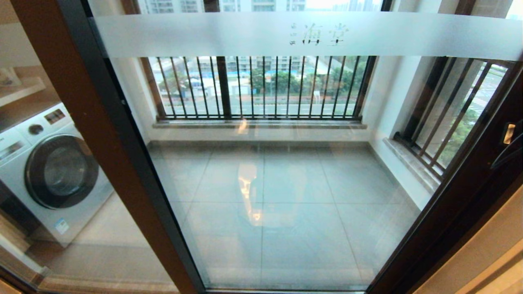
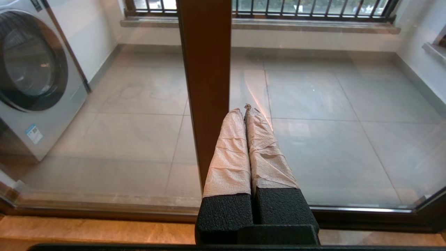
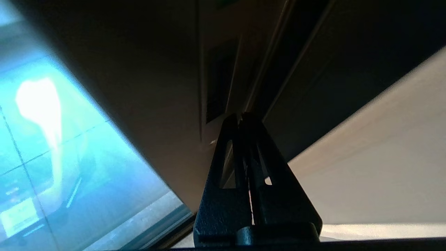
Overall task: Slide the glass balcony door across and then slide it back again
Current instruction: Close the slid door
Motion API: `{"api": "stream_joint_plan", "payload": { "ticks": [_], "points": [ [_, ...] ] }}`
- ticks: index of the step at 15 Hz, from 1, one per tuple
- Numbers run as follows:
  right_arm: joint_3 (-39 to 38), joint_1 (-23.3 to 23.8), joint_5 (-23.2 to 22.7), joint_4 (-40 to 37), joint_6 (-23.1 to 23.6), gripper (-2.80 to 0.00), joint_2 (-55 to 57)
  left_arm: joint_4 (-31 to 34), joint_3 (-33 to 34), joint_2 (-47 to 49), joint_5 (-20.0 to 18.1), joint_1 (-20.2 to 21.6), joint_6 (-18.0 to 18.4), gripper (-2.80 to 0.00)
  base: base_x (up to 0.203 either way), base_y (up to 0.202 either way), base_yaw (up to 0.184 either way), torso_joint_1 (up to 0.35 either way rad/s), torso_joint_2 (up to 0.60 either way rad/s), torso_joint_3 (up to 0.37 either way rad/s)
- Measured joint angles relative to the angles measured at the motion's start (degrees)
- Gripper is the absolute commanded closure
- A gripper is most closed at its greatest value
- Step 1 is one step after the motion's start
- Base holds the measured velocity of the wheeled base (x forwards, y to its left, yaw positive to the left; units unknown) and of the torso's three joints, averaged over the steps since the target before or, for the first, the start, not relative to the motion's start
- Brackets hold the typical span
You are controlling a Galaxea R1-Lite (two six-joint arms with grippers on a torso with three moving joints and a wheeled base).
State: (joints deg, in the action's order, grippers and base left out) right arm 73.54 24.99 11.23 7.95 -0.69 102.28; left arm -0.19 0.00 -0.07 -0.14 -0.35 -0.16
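Note:
The glass balcony door (image 1: 286, 183) fills the head view, with a frosted band (image 1: 245, 34) bearing Chinese characters across its top. Its dark right stile carries a small handle slot (image 1: 508, 133). Only the tip of my right gripper shows in the head view. In the right wrist view my right gripper (image 3: 240, 116) is shut and empty, its black tips just below the recessed handle slot (image 3: 217, 83) in the dark stile. My left gripper (image 2: 243, 109) is shut too, with nothing between its tape-wrapped fingers (image 2: 230, 153). It points at the glass right beside a brown upright stile (image 2: 205, 69).
A white washing machine (image 1: 49, 167) stands behind the left glass panel, also seen as the washing machine (image 2: 31, 76) in the left wrist view. Beyond the glass lie a grey tiled balcony floor (image 1: 294, 228) and a barred railing (image 1: 261, 87). A light wall (image 3: 376, 167) adjoins the right stile.

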Motion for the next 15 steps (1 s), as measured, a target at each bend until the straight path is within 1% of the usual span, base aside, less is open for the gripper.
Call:
{"api": "stream_joint_plan", "payload": {
  "ticks": [15],
  "points": [
    [4.8, 0.2, 0.5, 0.0, -0.3, 0.00, 7.2, 0.0, 0.0, 0.0, -0.1, 0.0, 0.0, 0.00, 0.000, 0.000, 0.000, 0.000, 0.00, 0.000]
  ]
}}
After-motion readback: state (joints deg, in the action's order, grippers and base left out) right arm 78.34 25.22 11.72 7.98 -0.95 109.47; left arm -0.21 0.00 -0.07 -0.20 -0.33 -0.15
